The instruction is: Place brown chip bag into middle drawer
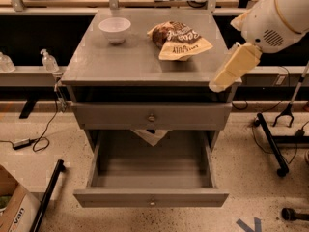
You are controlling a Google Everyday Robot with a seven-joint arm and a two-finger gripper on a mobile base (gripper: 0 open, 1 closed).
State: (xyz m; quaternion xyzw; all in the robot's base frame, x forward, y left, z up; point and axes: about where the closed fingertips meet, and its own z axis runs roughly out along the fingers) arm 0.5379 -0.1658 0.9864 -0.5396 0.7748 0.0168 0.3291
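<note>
The brown chip bag (179,39) lies on the grey cabinet top (120,62), at the back right. It is dark brown and tan-yellow with white lettering. The middle drawer (151,197) is pulled open low at the front, and its grey tray (149,166) holds nothing. My white arm (277,13) reaches in from the upper right. My gripper (219,83) is at the cream-coloured end of the arm, over the right front corner of the cabinet top. It is in front of and to the right of the bag, apart from it.
A white bowl (115,29) stands at the back left of the top. A taller-fronted drawer (151,117) with a round knob is shut above the open one. A cardboard box (12,211) and a black bar (48,197) lie on the floor at left. A wheeled stand (273,149) is at right.
</note>
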